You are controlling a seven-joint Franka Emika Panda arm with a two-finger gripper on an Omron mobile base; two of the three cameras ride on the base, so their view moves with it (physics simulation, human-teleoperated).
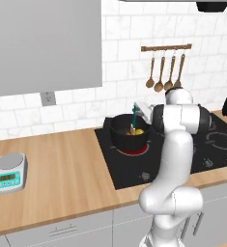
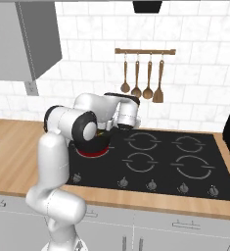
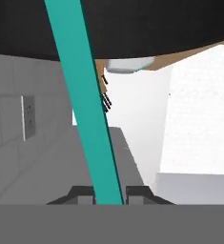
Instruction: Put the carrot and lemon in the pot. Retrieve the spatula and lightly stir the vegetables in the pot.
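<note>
Gripper (image 3: 108,193) fingers pinch the spatula (image 3: 85,105) by its flat, smooth teal handle. It stands tilted in the round black pot (image 1: 127,137) on the glowing red burner (image 1: 133,151), beside the yellow lemon (image 1: 140,131).

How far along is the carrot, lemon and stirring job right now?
Done: carrot and lemon sit inside the pot. In hand: the pincer is shut on the spatula, its blade end down in the pot. Left: the light stirring.

white tiled wall (image 1: 120,62), wooden counter (image 1: 62,173), grey cabinet (image 1: 42,43)
</note>
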